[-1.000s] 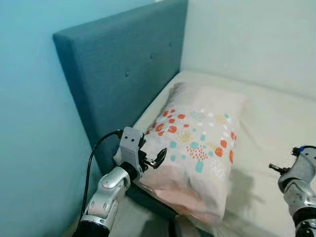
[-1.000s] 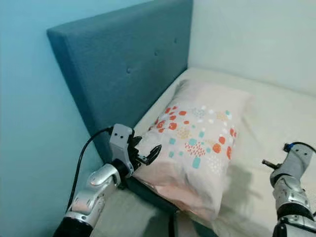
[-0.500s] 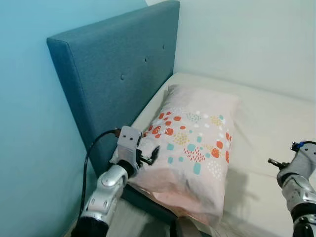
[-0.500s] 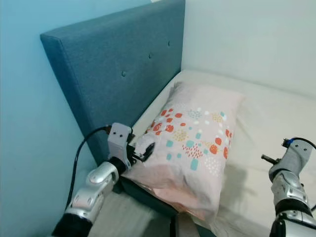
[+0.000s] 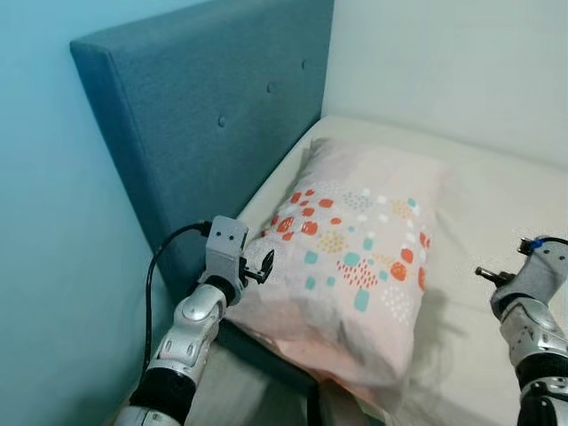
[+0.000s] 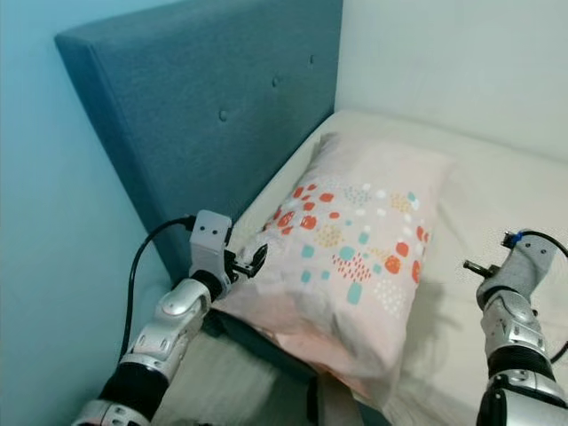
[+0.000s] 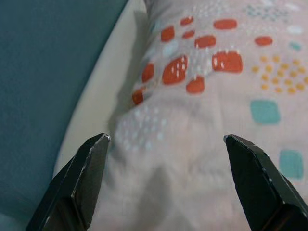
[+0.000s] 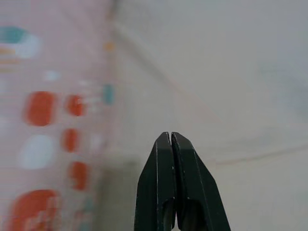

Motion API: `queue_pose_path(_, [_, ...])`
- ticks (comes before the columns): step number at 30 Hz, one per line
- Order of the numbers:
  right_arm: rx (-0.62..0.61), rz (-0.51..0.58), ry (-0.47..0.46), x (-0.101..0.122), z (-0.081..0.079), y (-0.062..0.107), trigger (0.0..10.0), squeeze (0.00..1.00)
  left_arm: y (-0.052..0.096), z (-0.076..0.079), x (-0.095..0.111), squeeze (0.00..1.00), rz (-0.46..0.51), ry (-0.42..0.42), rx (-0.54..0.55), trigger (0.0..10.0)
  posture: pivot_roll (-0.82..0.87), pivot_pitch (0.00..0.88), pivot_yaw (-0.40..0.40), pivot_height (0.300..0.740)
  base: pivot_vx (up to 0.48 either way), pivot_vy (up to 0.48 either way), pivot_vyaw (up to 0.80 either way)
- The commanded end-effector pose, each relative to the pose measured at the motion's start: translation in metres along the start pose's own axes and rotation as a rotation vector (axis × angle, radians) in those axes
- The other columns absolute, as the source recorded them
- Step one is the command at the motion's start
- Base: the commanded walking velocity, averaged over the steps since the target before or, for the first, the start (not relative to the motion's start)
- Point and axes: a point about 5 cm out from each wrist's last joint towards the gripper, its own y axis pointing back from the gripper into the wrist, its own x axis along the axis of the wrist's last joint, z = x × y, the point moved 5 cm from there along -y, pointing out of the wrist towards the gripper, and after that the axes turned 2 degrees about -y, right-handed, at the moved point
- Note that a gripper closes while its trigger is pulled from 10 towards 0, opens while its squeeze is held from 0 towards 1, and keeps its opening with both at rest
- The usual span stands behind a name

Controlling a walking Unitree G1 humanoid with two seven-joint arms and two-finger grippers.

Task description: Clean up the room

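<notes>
- I saw a bed with a cream sheet [image 5: 497, 204], set in a corner: light blue wall [image 5: 53, 222] on my left, pale wall [image 5: 444, 62] behind.
- A teal padded headboard [image 5: 213, 115] stood along the bed's left side; three buttons showed on its face.
- One pillow [image 5: 355, 257] lay on the sheet, just beside the headboard, its long side running along it. The near end hung past the bed's edge.
- Pillow case was pale pink, printed with orange, teal, white and yellow dots and patches; the cloth was creased at the near left corner.
- Left gripper [image 7: 166, 139] sat at that near left corner, its two fingers [image 7: 86, 178] spread wide with the pillow between them. Whether the tips touched the cloth, I could not tell.
- Right gripper [image 8: 171, 139] hung over the sheet right of the pillow, well apart from it, fingers pressed together on nothing.
- Count: one pillow, one headboard, two grippers.
</notes>
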Motion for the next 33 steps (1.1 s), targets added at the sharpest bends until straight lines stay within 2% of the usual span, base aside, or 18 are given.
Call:
queue_pose_path(1, [0.018, 0.023, -0.029, 0.003, -0.002, 0.001, 10.0, 0.0, -0.002, 0.007, 0.001, 0.0, 0.01, -0.011, -0.021, 10.0, -0.06, 0.118, 0.008, 0.531, 0.0, 0.0, 0.0])
queue_pose_path(4, [0.125, 0.043, -0.101, -0.002, -0.026, 0.007, 10.0, 0.0, -0.011, 0.006, 0.012, 0.0, 0.033, -0.038, -0.035, 10.0, -0.09, 0.154, 0.017, 0.516, 0.0, 0.0, 0.0])
queue_pose_path(5, [0.125, 0.043, -0.101, -0.002, -0.026, 0.007, 10.0, 0.0, -0.011, 0.006, 0.012, 0.0, 0.033, -0.038, -0.035, 10.0, -0.09, 0.154, 0.017, 0.516, 0.0, 0.0, 0.0])
queue_pose_path(8, [0.227, 0.054, -0.155, -0.007, -0.048, 0.021, 10.0, 0.0, -0.017, -0.005, 0.018, 0.0, 0.037, -0.058, -0.023, 10.0, -0.11, 0.199, 0.024, 0.501, 0.0, 0.0, 0.0])
queue_pose_path(14, [0.283, 0.067, -0.177, -0.006, -0.059, 0.032, 10.0, 0.0, -0.018, -0.012, 0.019, 0.0, 0.038, -0.058, -0.013, 10.0, -0.13, 0.22, 0.028, 0.486, 0.0, 0.0, 0.0])
queue_pose_path(15, [0.33, 0.086, -0.195, 0.0, -0.068, 0.04, 10.0, 0.0, -0.018, -0.014, 0.018, 0.0, 0.035, -0.044, -0.017, 10.0, -0.16, 0.267, 0.034, 0.481, 0.0, 0.0, 0.0])
queue_pose_path(16, [0.33, 0.086, -0.195, 0.0, -0.068, 0.04, 10.0, 0.0, -0.018, -0.014, 0.018, 0.0, 0.035, -0.044, -0.017, 10.0, -0.16, 0.267, 0.034, 0.481, 0.0, 0.0, 0.0])
queue_pose_path(17, [0.385, 0.107, -0.215, 0.008, -0.078, 0.051, 10.0, 0.0, -0.019, -0.016, 0.017, 0.0, 0.03, -0.041, -0.02, 10.0, -0.17, 0.295, 0.032, 0.476, 0.0, 0.0, 0.0])
queue_pose_path(18, [0.385, 0.107, -0.215, 0.008, -0.078, 0.051, 10.0, 0.0, -0.019, -0.016, 0.017, 0.0, 0.03, -0.041, -0.02, 10.0, -0.17, 0.295, 0.032, 0.476, 0.0, 0.0, 0.0])
queue_pose_path(20, [0.487, 0.138, -0.244, 0.024, -0.096, 0.072, 10.0, 0.0, -0.021, -0.02, 0.018, 0.0, 0.022, -0.043, -0.016, 10.0, -0.19, 0.331, 0.024, 0.466, 0.0, 0.0, 0.0])
queue_pose_path(22, [0.509, 0.142, -0.246, 0.028, -0.1, 0.078, 10.0, 0.0, -0.023, -0.022, 0.02, 0.0, 0.023, -0.047, -0.013, 10.0, -0.19, 0.334, 0.023, 0.461, 0.0, 0.0, 0.0])
queue_pose_path(25, [0.528, 0.183, -0.262, 0.04, -0.102, 0.085, 10.0, 0.0, -0.027, -0.033, 0.028, 0.0, 0.031, -0.05, 0.017, 10.0, -0.2, 0.351, 0.016, 0.451, 0.0, 0.0, 0.0])
queue_pose_path(29, [0.521, 0.203, -0.262, 0.043, -0.101, 0.085, 10.0, 0.0, -0.028, -0.038, 0.031, 0.0, 0.036, -0.048, 0.033, 10.0, -0.2, 0.356, 0.011, 0.451, 0.0, 0.0, 0.0])
queue_pose_path(31, [0.526, 0.211, -0.255, 0.046, -0.1, 0.087, 10.0, 0.0, -0.029, -0.05, 0.038, 0.0, 0.052, -0.046, 0.074, 10.0, -0.2, 0.355, 0.006, 0.451, 0.0, 0.0, -0.35])
queue_pose_path(33, [0.53, 0.208, -0.256, 0.046, -0.1, 0.088, 10.0, 0.0, -0.029, -0.054, 0.04, 0.0, 0.058, -0.045, 0.087, 10.0, -0.2, 0.351, 0.005, 0.451, 0.0, 0.0, -0.69])
